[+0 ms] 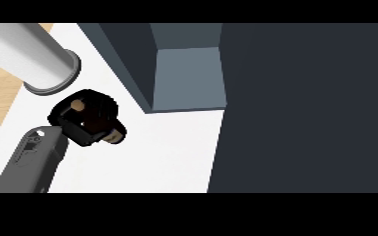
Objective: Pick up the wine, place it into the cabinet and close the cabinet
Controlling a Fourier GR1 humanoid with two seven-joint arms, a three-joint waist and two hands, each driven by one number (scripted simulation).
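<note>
Left hand: our left hand [87, 117] sits at nine o'clock, fingers curled round a dark bottle.
Wine: the bottle [111, 136] is mostly hidden in that hand; brownish bits show at its ends.
Cabinet: the cabinet [188, 75] stands open toward twelve o'clock, with nothing visible inside.
Progress: we judge the pickup done; placing and closing remain.
Door: the dark panel [295, 105] at three o'clock is probably the door.
Hidden: our right hand is out of view; a grey cylinder [37, 55] at ten o'clock is cut off.
</note>
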